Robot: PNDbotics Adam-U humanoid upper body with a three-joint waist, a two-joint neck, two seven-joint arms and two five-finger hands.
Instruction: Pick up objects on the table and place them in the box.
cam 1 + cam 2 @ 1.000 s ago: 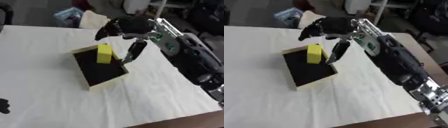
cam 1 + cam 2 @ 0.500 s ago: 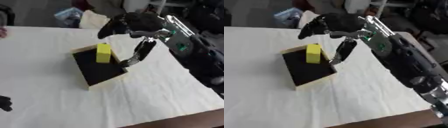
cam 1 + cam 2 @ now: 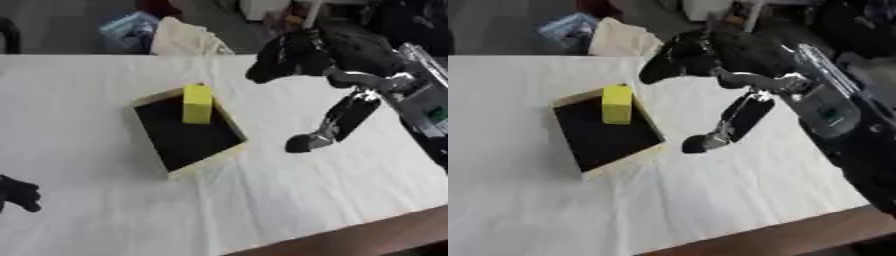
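A shallow box (image 3: 186, 131) with a pale rim and black inside lies on the white table cloth (image 3: 105, 200). A yellow block (image 3: 197, 103) stands upright in the box, leaning at its far rim. My right hand (image 3: 306, 55) hovers to the right of the box, above the cloth, with its fingers together and slightly curled and nothing in it; its thumb hangs down toward the cloth. Only some dark fingers of my left hand (image 3: 17, 194) show at the lower left edge.
A cream cloth bag (image 3: 184, 37) and a bluish packet (image 3: 127, 27) lie beyond the table's far edge. The table's front edge (image 3: 350, 235) runs across the lower right corner. My right forearm (image 3: 833, 110) fills the right side.
My right hand has drawn back from the box to the right and a little up. The yellow block stays in the box. The camera has shifted slightly.
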